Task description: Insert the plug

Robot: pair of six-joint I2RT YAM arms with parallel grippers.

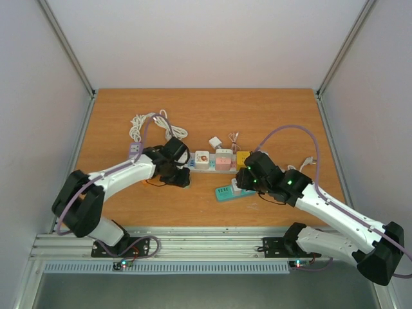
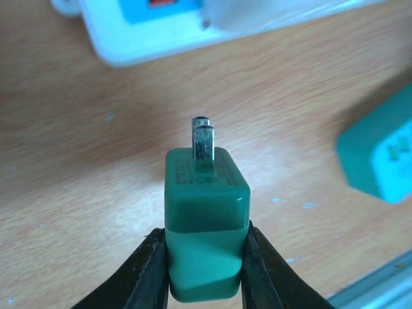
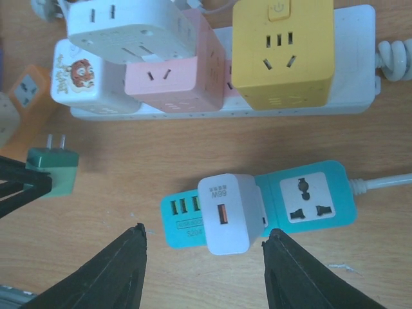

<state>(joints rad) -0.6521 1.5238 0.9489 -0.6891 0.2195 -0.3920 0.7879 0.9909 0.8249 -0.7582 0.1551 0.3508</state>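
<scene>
On the left, the left gripper [image 2: 206, 273] is clamping tight on the green plug [image 2: 206, 222], one finger pressing each side of its body, and the two metal prongs [image 2: 203, 143] are sticking out away from the fingers. The plug is sitting over the wooden table [image 1: 193, 109], in no socket, with its prongs pointing toward the near edge of the long white power strip [image 3: 351, 67] and the teal power strip [image 3: 315, 203] off to its right. Moving along the white strip, a white cube with a cartoon sticker [image 3: 80, 80] is sitting near the left end, a pink cube [image 3: 174, 84] is sitting beside it, and a yellow cube [image 3: 283, 51] is taking the right end. Just in front, the teal strip is lying flat with a white charger [image 3: 226, 212] plugged into its middle and a free socket showing to the right of it. Over on the right, the right gripper [image 3: 204, 232] is hovering above that charger with its fingers spread wide apart, gripping nothing.
</scene>
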